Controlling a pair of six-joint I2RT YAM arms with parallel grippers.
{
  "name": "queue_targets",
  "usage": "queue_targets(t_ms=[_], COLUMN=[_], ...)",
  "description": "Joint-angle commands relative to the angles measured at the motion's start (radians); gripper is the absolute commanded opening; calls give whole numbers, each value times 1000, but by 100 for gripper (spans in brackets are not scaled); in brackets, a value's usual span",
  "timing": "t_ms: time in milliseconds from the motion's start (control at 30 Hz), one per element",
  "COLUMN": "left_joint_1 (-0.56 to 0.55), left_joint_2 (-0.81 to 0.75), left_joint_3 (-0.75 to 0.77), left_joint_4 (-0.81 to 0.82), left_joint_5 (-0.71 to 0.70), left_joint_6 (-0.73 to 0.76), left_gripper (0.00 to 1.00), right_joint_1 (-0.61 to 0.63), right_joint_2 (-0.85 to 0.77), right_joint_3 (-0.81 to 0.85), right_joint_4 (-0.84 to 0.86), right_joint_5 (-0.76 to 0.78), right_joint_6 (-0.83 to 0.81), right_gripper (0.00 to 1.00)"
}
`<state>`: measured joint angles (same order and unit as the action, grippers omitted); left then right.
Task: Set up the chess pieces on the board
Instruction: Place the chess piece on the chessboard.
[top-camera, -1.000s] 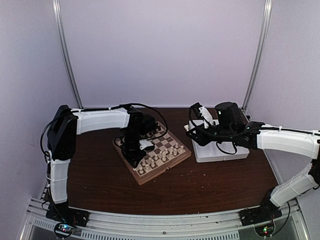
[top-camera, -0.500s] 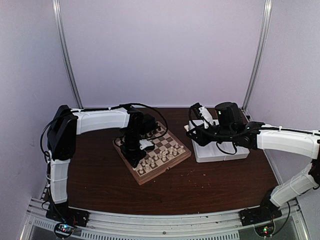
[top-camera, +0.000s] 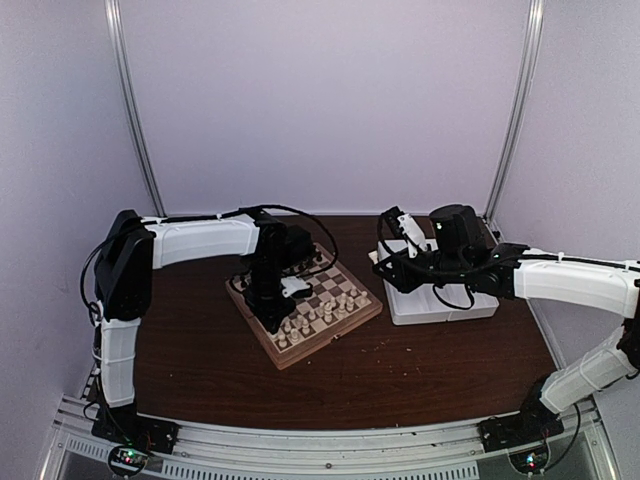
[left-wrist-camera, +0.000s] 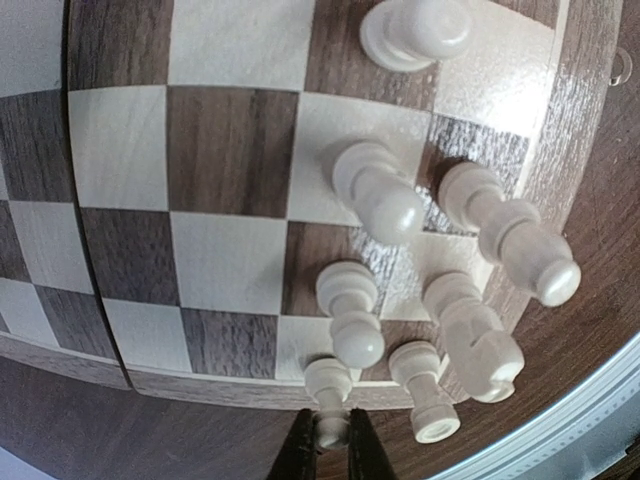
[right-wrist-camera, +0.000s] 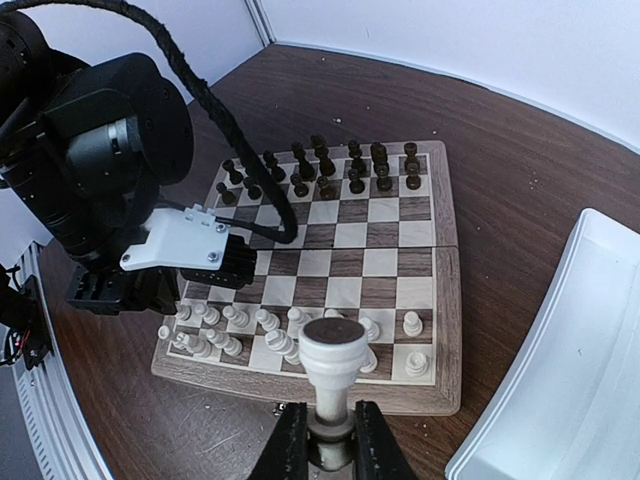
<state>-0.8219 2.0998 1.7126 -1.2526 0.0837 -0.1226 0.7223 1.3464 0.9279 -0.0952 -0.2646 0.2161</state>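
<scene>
The board (top-camera: 345, 322) lies left of centre, turned at an angle. Several cream chess pieces (top-camera: 325, 312) stand in its two near rows; they also show in the right wrist view (right-wrist-camera: 230, 318). My left gripper (left-wrist-camera: 332, 448) is shut on the head of a small cream pawn (left-wrist-camera: 328, 385), whose base is on the edge square next to the board's corner square. In the top view this gripper (top-camera: 272, 296) is low over the board's left corner. My right gripper (right-wrist-camera: 330, 440) is shut on a cream piece (right-wrist-camera: 331, 365), held in the air right of the board, near the tray (top-camera: 392, 262).
Dark chess pieces (right-wrist-camera: 320, 165) fill the board's far rows. A white rectangular tray (top-camera: 440, 305) stands right of the board, its rim in the right wrist view (right-wrist-camera: 560, 380). Bare brown table lies in front of the board. Walls close in the back and sides.
My left gripper has stayed in place over the board's left corner and closed on the pawn. The right arm has not visibly moved.
</scene>
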Motion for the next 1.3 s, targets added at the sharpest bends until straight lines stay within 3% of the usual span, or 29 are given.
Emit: queue_targets(t_ms=[0,367,633,900,1033,1100,1200,1267], left_joint_1=[-6,-6,-6,-6,-6,-6,-6,-6], left_joint_2=[2,3,-33,-217,-349,-419,-501,-522], left_joint_3=[28,29,26,3,-27,-86,-207,-266], left_joint_4=[16,24,27,77,179,299,550,716], left_joint_5=[9,2,-14,-115,-133,-89,108,194], left_joint_6=[1,0,-14,-72,-115,-156,-255,-329], left_gripper=[9,19,32,44,49,56,80,92], right_joint_1=[-4,-5,-5,-6,-2,5,23,34], right_joint_2=[-16,-17,-20,-30,-38,-38,-32,-24], right_joint_3=[10,8,12,14,10,7,2,6], right_joint_4=[-5,-5,-10,-11,17,40,83,93], right_joint_5=[5,6,0,-48,-124,-157,-191,-206], right_joint_6=[0,0,0,-12,-22,-25,-27,-27], right_gripper=[8,9,8,9,9,9,9,9])
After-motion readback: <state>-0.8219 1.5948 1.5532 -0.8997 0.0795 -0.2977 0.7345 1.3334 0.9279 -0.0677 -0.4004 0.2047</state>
